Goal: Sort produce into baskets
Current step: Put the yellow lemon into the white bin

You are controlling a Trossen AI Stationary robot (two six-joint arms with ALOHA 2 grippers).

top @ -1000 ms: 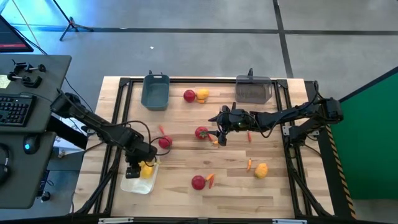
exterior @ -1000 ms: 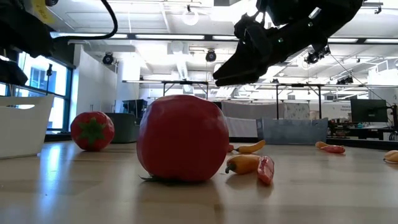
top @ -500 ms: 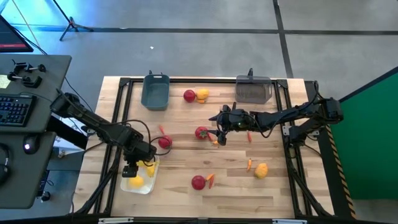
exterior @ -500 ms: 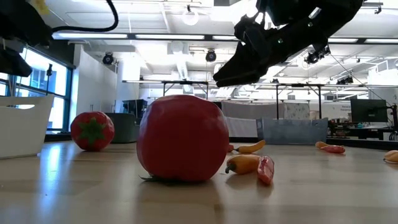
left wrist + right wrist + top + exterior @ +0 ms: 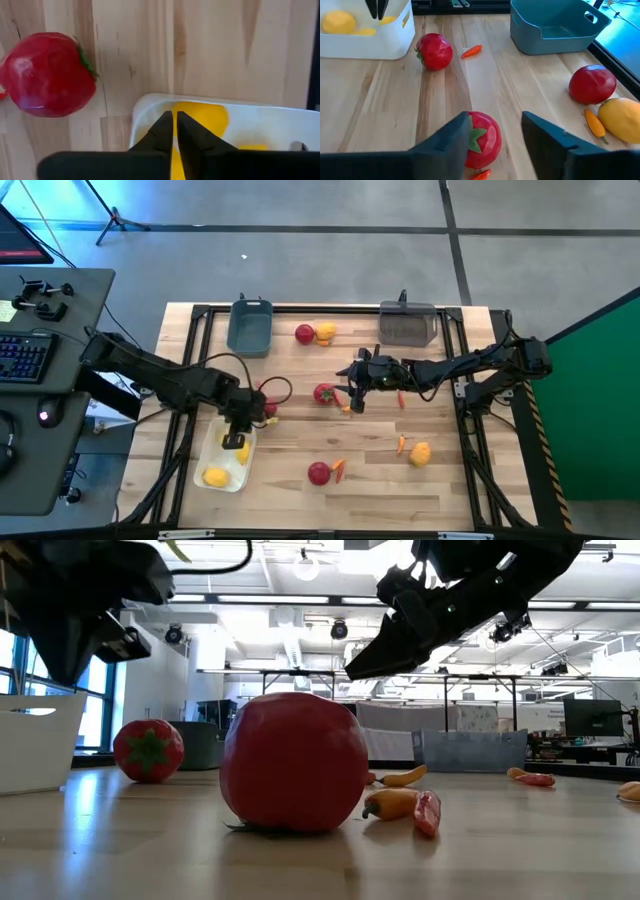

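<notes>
While four tomatoes point(image 5: 324, 393) lie loose, three baskets point(image 5: 249, 328) stand.

White tray point(image 5: 212, 461) with 3 lemons point(image 5: 215, 476), 4 tomatoes point(image 5: 318, 472) loose, blue bin point(image 5: 249, 328), grey bin point(image 5: 407, 326).

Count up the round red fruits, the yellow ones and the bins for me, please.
red tomatoes: 4
yellow lemons: 5, three of them in the white bin
bins: 3
Total: 12
</notes>
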